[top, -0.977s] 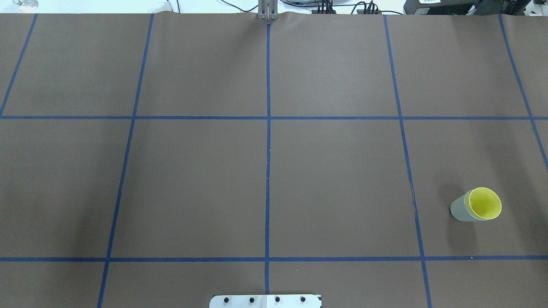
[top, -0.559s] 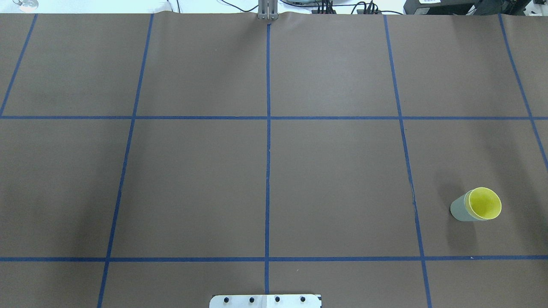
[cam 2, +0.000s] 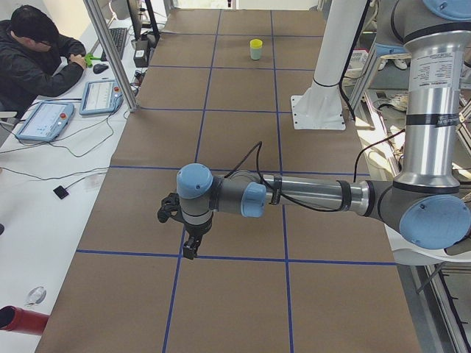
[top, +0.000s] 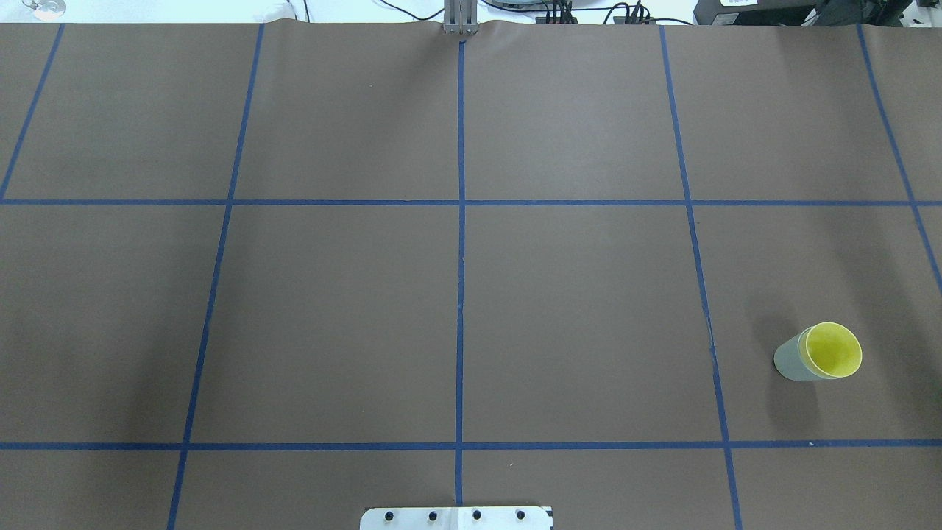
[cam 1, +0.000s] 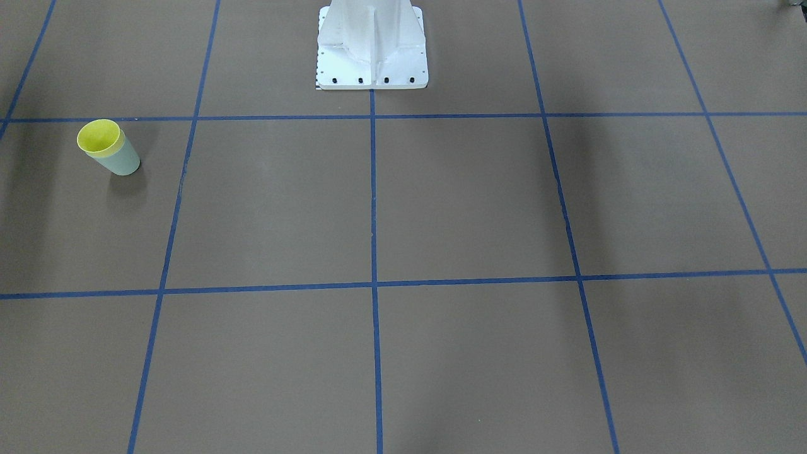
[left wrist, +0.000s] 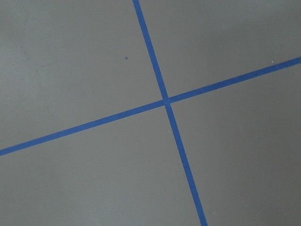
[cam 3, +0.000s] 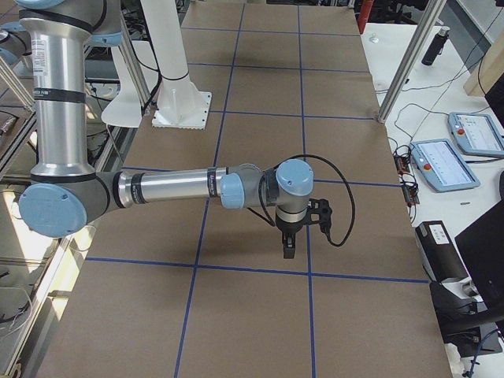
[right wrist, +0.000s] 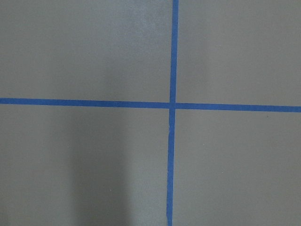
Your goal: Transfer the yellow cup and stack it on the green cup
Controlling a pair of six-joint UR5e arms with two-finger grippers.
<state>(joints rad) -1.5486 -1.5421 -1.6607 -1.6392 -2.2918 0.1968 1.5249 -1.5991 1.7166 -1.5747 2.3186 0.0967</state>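
Yellow cup (top: 833, 350) sits nested upright in green cup (top: 790, 360).
The pair stands well beyond the left gripper (cam 2: 190, 248), probably nearer the right gripper (cam 3: 288, 247); whether either is parted or closed, I cannot tell.

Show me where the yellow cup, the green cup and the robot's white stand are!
yellow cup (top: 833, 350): overhead view, on its inside wall.
green cup (top: 792, 360): overhead view, on its outer side wall.
white stand (cam 1: 372, 50): front-facing view, on the middle of its column.

L arm (cam 2: 309, 195) reaches out w/ forearm level, wrist bent, L gripper (cam 2: 190, 253) pointing straight down. R arm (cam 3: 169, 187) same pose, R gripper (cam 3: 287, 252) pointing down too. Jaws on both: can't tell if open/closed.
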